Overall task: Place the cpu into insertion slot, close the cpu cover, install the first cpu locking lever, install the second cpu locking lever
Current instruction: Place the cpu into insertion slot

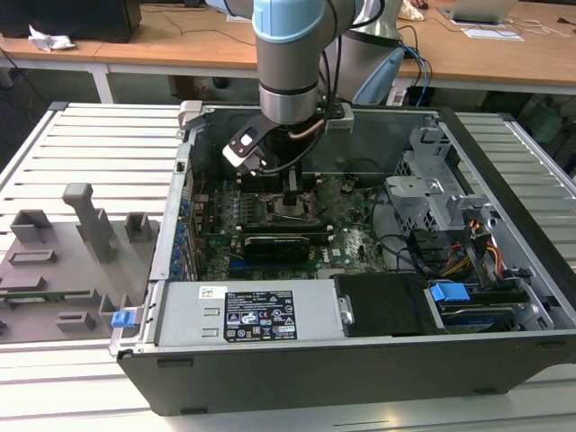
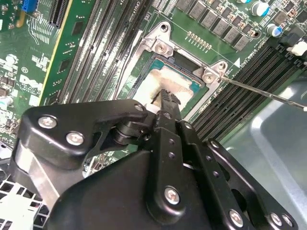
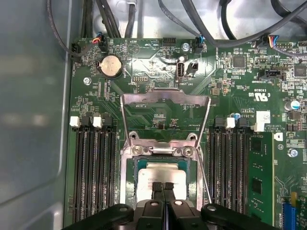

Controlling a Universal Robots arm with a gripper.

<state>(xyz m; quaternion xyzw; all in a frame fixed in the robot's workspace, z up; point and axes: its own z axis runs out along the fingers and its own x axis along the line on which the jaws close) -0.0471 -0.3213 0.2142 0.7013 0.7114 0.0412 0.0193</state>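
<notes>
The cpu (image 3: 160, 173) lies flat in the insertion slot (image 3: 127, 184), its silver top smeared with white paste; the second wrist view shows the cpu (image 2: 180, 79) too. The cpu cover (image 3: 165, 98) stands open, tilted up from its hinge at the slot's edge. My gripper (image 3: 163, 186) is closing with its two fingertips still a little apart right over the middle of the cpu, at or just above its top. A thin wire locking lever (image 3: 205, 179) sticks up beside the slot and appears as a lever (image 2: 261, 91) in the second wrist view. In the exterior view my gripper (image 1: 290, 193) reaches down into the open computer case.
Black memory slots (image 3: 93, 167) flank the socket on both sides, with a green memory module (image 3: 259, 177) in one. Cables (image 3: 216, 28) run across the board's far edge. The case wall (image 3: 33, 120) is close. Inside the case, a power supply (image 1: 243, 315) and drive cage (image 1: 432, 180); outside, a grey fixture tray (image 1: 63, 261).
</notes>
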